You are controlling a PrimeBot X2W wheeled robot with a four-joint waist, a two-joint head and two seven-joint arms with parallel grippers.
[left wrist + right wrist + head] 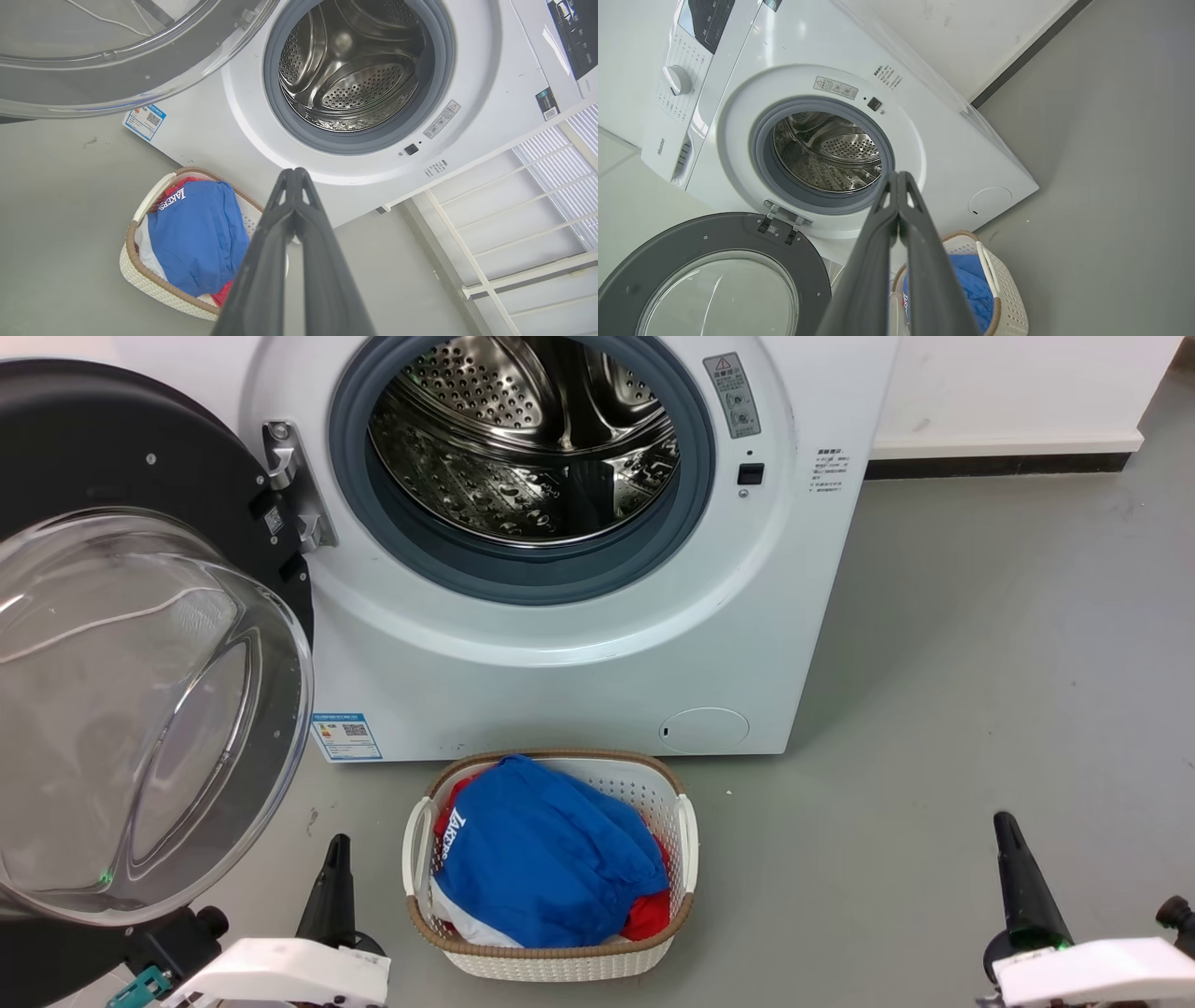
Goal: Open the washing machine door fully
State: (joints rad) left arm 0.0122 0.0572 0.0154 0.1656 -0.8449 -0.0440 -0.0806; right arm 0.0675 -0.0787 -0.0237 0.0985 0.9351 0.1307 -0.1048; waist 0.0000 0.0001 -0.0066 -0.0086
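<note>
**Door open; both grippers shut, nothing held**

The door [140, 691] [117, 60] [714, 280] is seen swung off the machine [579, 681] front. It is hung on the hinge [294, 485] at the machine's left edge, as the head view has it. Its inner face is turned outward, with a black rim and a clear glass bowl bulging away from the machine. It appears to be swung well past square to the machine front, but the exact angle can't be read from these wide-angle views. The door is apart from both grippers.

The steel drum [523, 439] is fully exposed at the centre of the machine front and ringed by the grey seal [523, 574]. A small round flap [703, 730] is set low on the machine front, on the side opposite the hinge. It is closed.

Left gripper [338, 845] [294, 173]: the fingers are pressed together tip to tip and nothing is held. It is parked out in front of the machine on the hinge side, well apart from the machine front.

Right gripper [1004, 826] [899, 176]: the fingers are likewise closed on each other, with nothing between them. It is held in front of the machine, out past its non-hinge side and well apart from it.

The basket [686, 831] is set on the floor [980, 663] just in front of the machine, below the drum. A blue garment [551, 859] is heaped in it, and red cloth [649, 919] is seen beneath that.
</note>
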